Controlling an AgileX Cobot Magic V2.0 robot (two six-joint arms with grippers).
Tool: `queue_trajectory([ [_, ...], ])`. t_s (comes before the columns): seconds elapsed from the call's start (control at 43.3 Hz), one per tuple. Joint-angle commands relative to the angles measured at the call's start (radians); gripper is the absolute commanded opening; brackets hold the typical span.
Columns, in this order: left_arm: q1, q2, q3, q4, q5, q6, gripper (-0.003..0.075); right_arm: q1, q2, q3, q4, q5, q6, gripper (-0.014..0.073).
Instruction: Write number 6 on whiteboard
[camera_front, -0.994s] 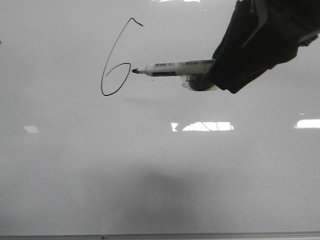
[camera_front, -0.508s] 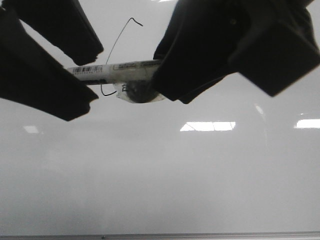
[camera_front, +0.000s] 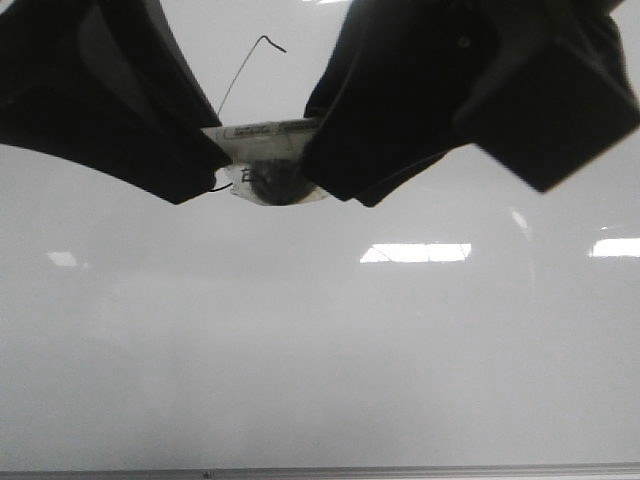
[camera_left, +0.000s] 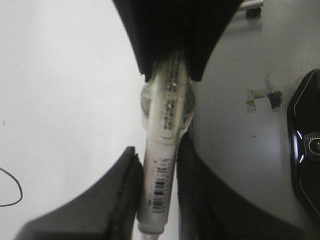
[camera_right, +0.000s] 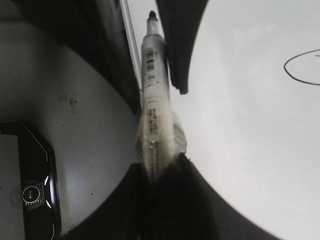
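Note:
The whiteboard (camera_front: 320, 350) fills the front view. The number 6 (camera_front: 240, 72) is drawn at its upper left; only the hook, part of the stem and a bit of the loop show, the rest is behind the grippers. A white marker (camera_front: 268, 130) lies level between both grippers. My right gripper (camera_front: 318, 160) is shut on its taped rear end (camera_right: 159, 145). My left gripper (camera_front: 214, 150) is shut on the barcode end (camera_left: 161, 170), a finger (camera_left: 127, 185) on each side. The tip (camera_right: 151, 16) points past the left fingers. Part of the loop shows in the wrist views (camera_left: 20, 190) (camera_right: 285, 66).
The board's thin grey bottom edge (camera_front: 320, 470) runs along the front. Beside the board lies a grey tabletop (camera_left: 240, 145) with a black device (camera_left: 305, 150) (camera_right: 30, 190) and small tape scraps (camera_left: 260, 95).
The right gripper carried the marker left, off the finished 6. The left gripper came in from the left, moved along the barrel and closed its wide jaws around it.

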Motion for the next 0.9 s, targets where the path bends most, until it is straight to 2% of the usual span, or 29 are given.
queue_trajectory([
  [0.0, -0.006, -0.006, -0.033, -0.011, -0.065, -0.005, 0.0073, 0.000, -0.028, -0.025, -0.002, -0.072, -0.010, -0.0059],
  [0.069, -0.006, -0.004, -0.033, -0.013, -0.070, -0.005, 0.0048, 0.000, -0.028, -0.025, -0.002, -0.071, -0.010, -0.0047],
  [0.139, -0.006, -0.004, -0.033, -0.013, -0.070, -0.005, 0.0043, 0.000, -0.028, -0.025, -0.002, -0.069, -0.010, 0.0020],
  [0.254, -0.006, -0.004, -0.033, -0.013, -0.049, -0.018, 0.0043, -0.003, -0.028, -0.025, -0.002, -0.063, -0.009, 0.0263],
  [0.3, 0.000, -0.004, -0.033, -0.013, -0.033, -0.041, 0.0043, -0.013, -0.034, -0.025, -0.003, -0.052, -0.008, 0.0391],
  [0.37, 0.021, -0.009, -0.029, -0.013, -0.026, -0.077, 0.0043, -0.046, -0.046, -0.025, -0.004, -0.033, 0.018, 0.0460],
  [0.531, 0.131, -0.056, 0.015, -0.032, -0.082, -0.139, 0.0042, -0.203, -0.123, 0.000, -0.015, 0.028, 0.116, 0.0371],
  [0.716, 0.370, -0.176, 0.099, -0.067, -0.113, -0.228, 0.0042, -0.386, -0.337, 0.170, -0.015, -0.039, 0.212, 0.0285],
  [0.878, 0.610, -0.284, 0.177, -0.067, -0.122, -0.344, 0.0042, -0.565, -0.565, 0.347, -0.015, -0.090, 0.408, 0.0069],
])
